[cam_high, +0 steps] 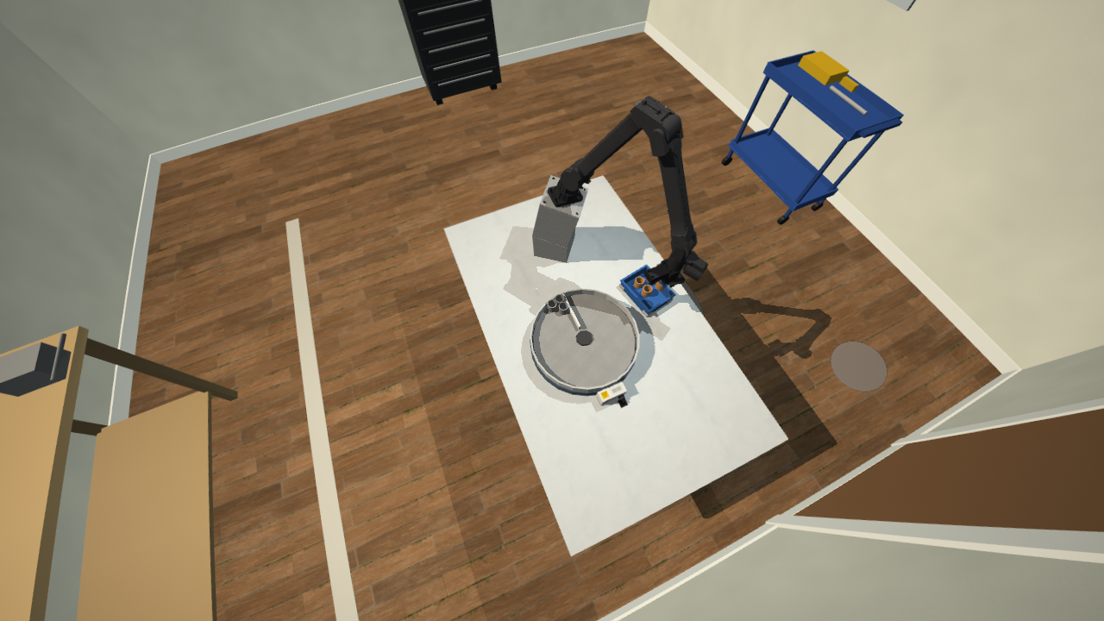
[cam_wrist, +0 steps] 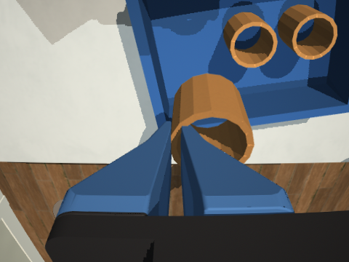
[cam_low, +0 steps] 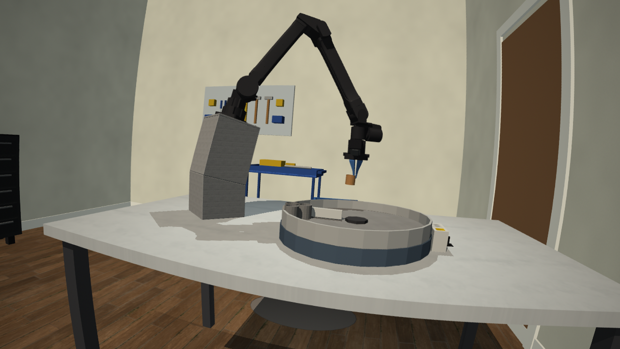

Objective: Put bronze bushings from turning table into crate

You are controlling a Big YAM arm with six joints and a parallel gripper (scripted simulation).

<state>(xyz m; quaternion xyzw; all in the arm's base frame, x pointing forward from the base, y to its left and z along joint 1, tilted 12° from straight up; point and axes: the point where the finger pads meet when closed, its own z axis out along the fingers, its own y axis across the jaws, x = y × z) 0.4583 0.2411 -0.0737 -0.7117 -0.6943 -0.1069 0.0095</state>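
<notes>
My gripper (cam_low: 355, 175) (cam_wrist: 176, 132) is shut on the wall of a bronze bushing (cam_low: 349, 179) (cam_wrist: 209, 96), one finger inside its bore. The bushing hangs upright in the air, over one end of the blue crate (cam_high: 637, 301) (cam_wrist: 291, 98). Two more bronze bushings stand side by side in the crate, one (cam_wrist: 233, 30) left and one (cam_wrist: 289, 22) right in the wrist view. Several dark steel bushings (cam_high: 552, 304) (cam_low: 305, 212) stand grouped at the edge of the turning table (cam_high: 594, 366) (cam_low: 355, 238); no bronze shows there. The turning table hides the crate in the exterior view.
A pale bar (cam_high: 573, 313) (cam_low: 328, 213) reaches from the steel bushings toward the hub (cam_high: 584, 337) (cam_low: 356, 220). The turning table's raised rim stands beside the crate. A white control box (cam_high: 611, 394) (cam_low: 439, 238) sits at its outer side. The arm's grey pedestal (cam_high: 554, 231) (cam_low: 223, 173) stands behind.
</notes>
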